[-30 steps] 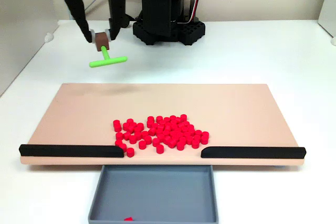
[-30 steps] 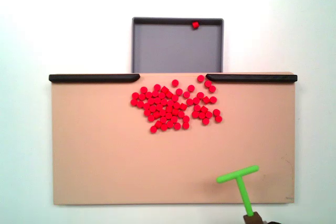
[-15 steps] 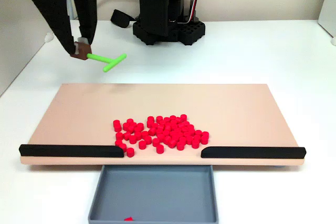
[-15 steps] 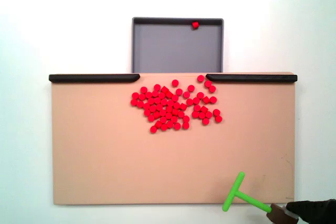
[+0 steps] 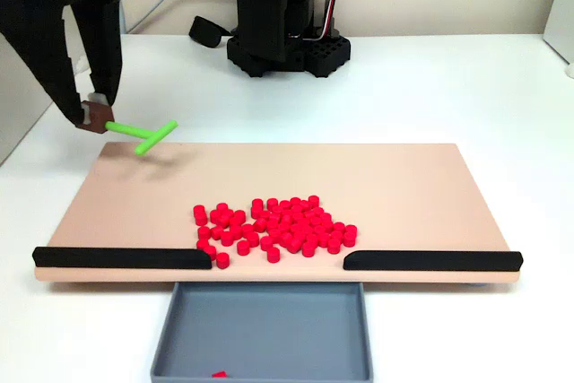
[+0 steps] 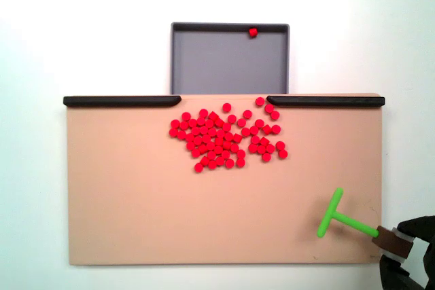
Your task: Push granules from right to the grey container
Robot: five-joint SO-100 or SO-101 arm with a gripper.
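Observation:
The red granules (image 5: 273, 227) lie in a loose pile on the beige board (image 5: 404, 186), just behind the gap between two black strips. In the top-down fixed view the granules (image 6: 228, 138) sit below the grey container (image 6: 217, 66), which holds one red granule (image 6: 253, 32). From the front, the grey container (image 5: 260, 325) lies below the board's near edge. My gripper (image 5: 92, 115) hangs over the board's far left corner, shut on the brown end block of a green T-shaped stick (image 5: 141, 132). From above, the gripper (image 6: 392, 242) and green T-shaped stick (image 6: 340, 215) are at the lower right, well apart from the pile.
Black strips (image 5: 121, 257) (image 5: 430, 260) line the board's near edge on both sides of the gap. The arm's black base (image 5: 282, 29) stands behind the board. White table surrounds the board.
The gripper has carried the stick leftwards and down to the board's corner in the front view. The stick has swung from pointing towards the front to pointing sideways, its crossbar now over the board.

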